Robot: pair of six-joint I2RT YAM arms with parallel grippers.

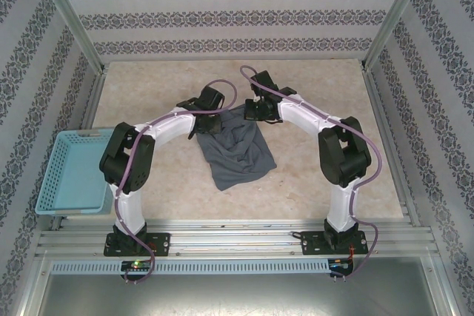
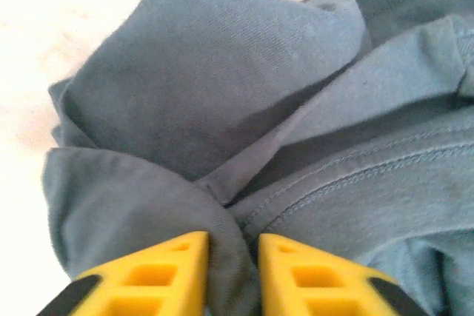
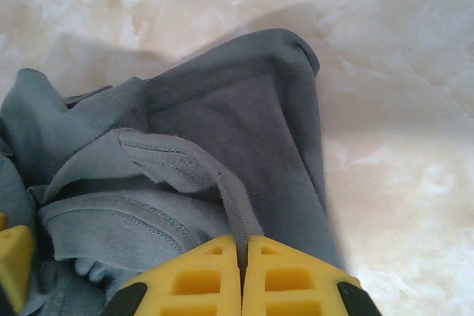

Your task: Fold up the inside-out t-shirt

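The inside-out t-shirt (image 1: 237,155) is a dark slate-grey bundle on the pale table, bunched at its far end and spread toward the near edge. My left gripper (image 1: 210,125) is at its far left corner. In the left wrist view the yellow fingers (image 2: 178,271) are around a thick fold of the t-shirt (image 2: 207,86), with my left gripper (image 2: 233,246) still closing on it. My right gripper (image 1: 258,114) is at the far right corner. In the right wrist view my right gripper (image 3: 243,246) is shut on a stitched hem strip of the t-shirt (image 3: 252,123).
A light-blue mesh basket (image 1: 74,172) sits at the table's left edge, beside the left arm. Patterned walls with metal posts enclose the table on three sides. Bare marbled tabletop (image 1: 326,94) lies to the right of and beyond the shirt.
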